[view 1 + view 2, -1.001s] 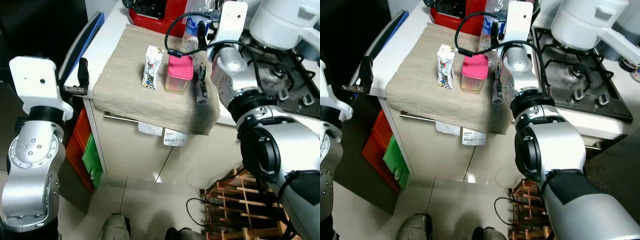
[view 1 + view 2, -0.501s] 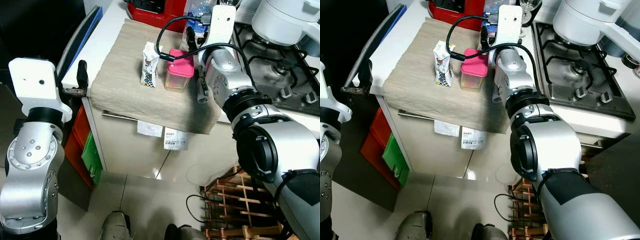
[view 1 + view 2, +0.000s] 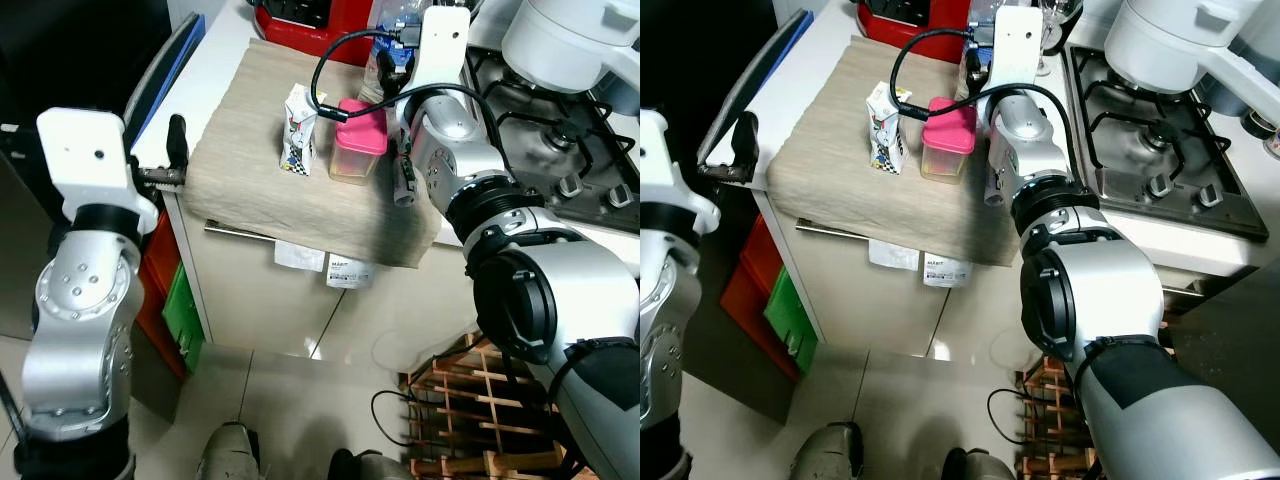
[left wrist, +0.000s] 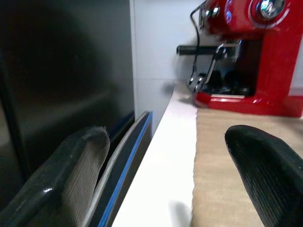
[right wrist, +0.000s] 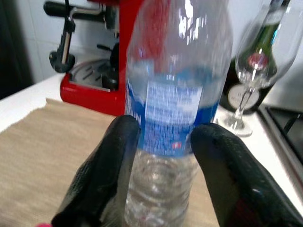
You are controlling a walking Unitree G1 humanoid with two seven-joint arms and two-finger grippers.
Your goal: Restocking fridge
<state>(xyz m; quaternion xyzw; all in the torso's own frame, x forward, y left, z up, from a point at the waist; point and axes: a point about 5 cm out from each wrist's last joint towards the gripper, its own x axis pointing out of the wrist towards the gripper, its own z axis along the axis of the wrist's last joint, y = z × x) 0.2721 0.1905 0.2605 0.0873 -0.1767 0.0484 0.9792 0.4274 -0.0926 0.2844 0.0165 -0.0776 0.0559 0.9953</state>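
A clear water bottle (image 5: 175,94) with a blue label stands at the back of the beige cloth (image 3: 260,190) on the counter. My right gripper (image 5: 163,137) is open at it, one black finger to each side at the label's height. In front of the bottle stand a small milk carton (image 3: 300,130) and a container with a pink lid (image 3: 358,140). Over the counter's left edge my left gripper (image 4: 165,142) hangs open and holds nothing; it is also seen at the cloth's corner (image 3: 176,150).
A red coffee machine (image 4: 251,52) sits at the back of the counter. Beside the bottle stands a wine glass (image 5: 255,71). To the right are a gas hob (image 3: 560,150) and a white pot (image 3: 570,40). A dark fridge wall (image 4: 61,71) is on the left, a wooden rack (image 3: 480,410) on the floor.
My right gripper has moved in around the water bottle. My left arm has shifted closer to the counter's left edge.
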